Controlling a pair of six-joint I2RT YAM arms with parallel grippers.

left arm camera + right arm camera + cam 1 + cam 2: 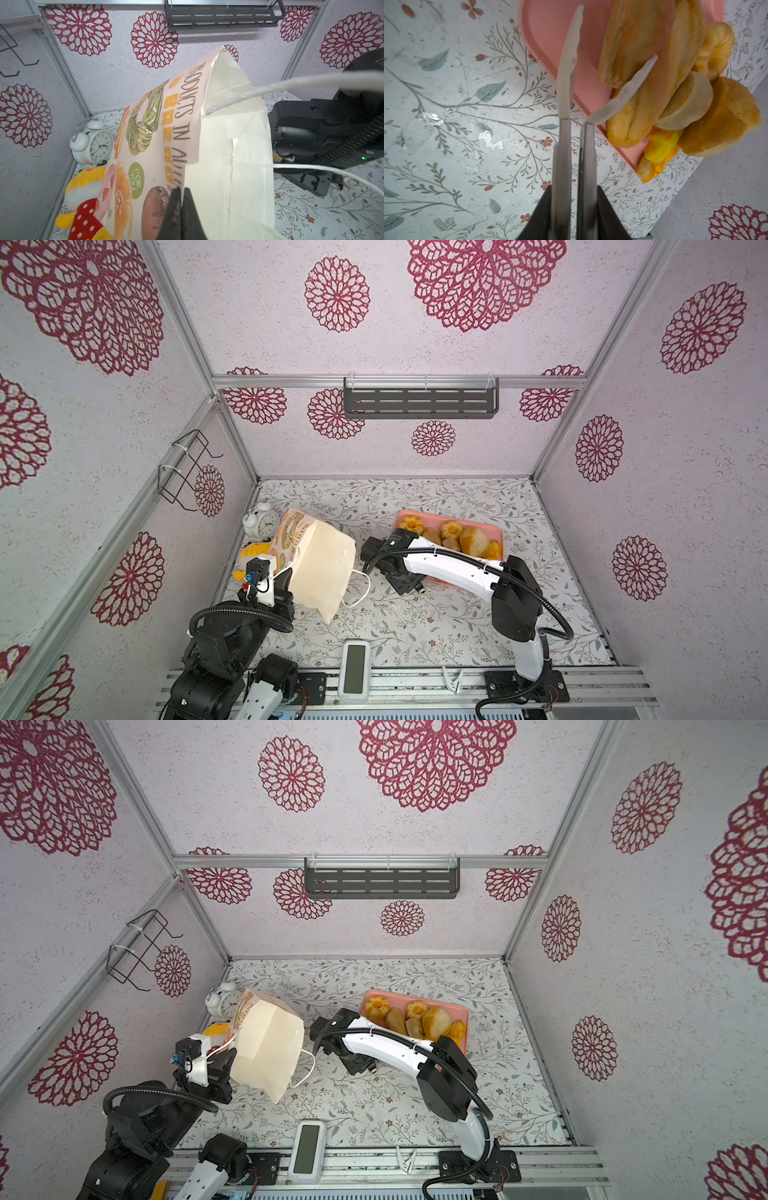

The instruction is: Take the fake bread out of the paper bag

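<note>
Black left gripper [180, 193] clamps the printed wall of the cream-white paper bag [322, 568], holding it tilted, probably to empty it. Right gripper [610, 41], jaws slightly apart and empty, hovers over glossy golden toy breads [654, 72] on the flat pink tray [548, 31]. Only wrist views show the jaws; the bag's inside is hidden.

On the table [415, 614], the paper bag [322, 568] leans at the left. The clock [261, 522] sits in the far left corner behind it, and the plush toy [253, 551] lies just to its left. The left end effector [180, 191] meets the bag's near left edge. Right of centre, the tray [496, 533] carries the fake bread [471, 540]. A display unit [354, 670] and a clip [452, 678] lie at the near edge.
</note>
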